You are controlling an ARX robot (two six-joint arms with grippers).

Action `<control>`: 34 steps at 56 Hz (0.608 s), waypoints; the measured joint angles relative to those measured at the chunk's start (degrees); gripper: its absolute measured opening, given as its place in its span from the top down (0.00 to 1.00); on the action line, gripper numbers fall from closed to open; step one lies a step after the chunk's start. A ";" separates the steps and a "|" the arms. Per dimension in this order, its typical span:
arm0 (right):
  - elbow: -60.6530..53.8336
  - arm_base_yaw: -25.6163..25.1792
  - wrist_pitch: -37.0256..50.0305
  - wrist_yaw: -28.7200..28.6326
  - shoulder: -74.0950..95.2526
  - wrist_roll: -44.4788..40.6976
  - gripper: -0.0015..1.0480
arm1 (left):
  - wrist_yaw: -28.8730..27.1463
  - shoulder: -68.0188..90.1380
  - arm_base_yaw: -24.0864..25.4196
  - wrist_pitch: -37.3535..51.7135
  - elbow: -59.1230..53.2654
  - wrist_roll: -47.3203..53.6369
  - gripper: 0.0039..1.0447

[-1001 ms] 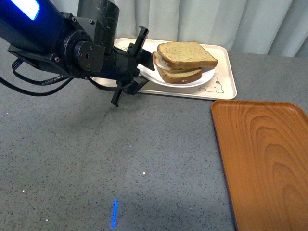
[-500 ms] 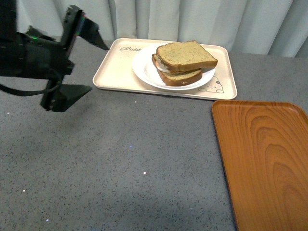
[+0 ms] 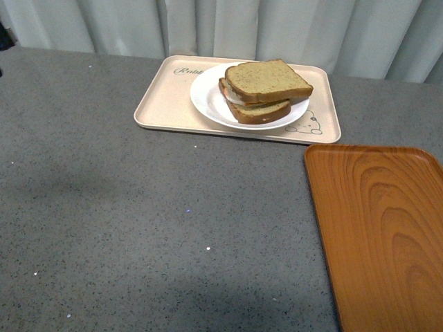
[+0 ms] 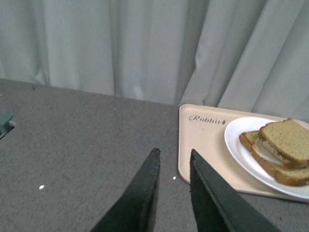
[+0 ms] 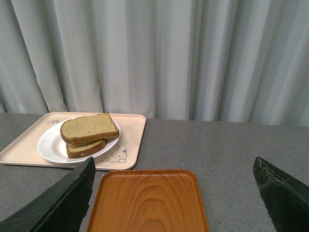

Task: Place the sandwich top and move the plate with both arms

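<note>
The sandwich top lies on the stacked sandwich on the white plate, which rests on the beige rabbit-print tray at the back of the table. Only a bit of the left gripper shows in the front view, at the upper left edge. In the left wrist view my left gripper is open with a narrow gap, empty, held high over the grey table well to the left of the tray; the plate and the sandwich top lie beyond. In the right wrist view my right gripper is wide open and empty, well back from the plate and sandwich top.
An orange wood-grain tray lies at the front right of the grey table, also seen between the right jaws as the orange tray. Pale curtains hang behind the table's far edge.
The left arm drew back from the plate's left side, swung out to the left, and has almost left the front view. The sandwich and plate have not moved.
</note>
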 joint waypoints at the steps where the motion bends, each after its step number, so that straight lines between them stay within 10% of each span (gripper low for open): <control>1: 0.00 0.00 0.00 0.00 0.00 -0.02 0.09 | 0.07 -0.83 0.17 -0.28 -0.83 0.28 0.84; 6: 0.00 0.00 0.00 0.00 0.00 0.00 0.09 | 0.44 -4.74 0.72 -1.57 -3.87 1.11 0.97; 34: 0.00 0.00 0.02 0.02 -0.02 0.00 0.09 | 3.93 -31.12 4.28 -19.12 -13.46 2.10 0.96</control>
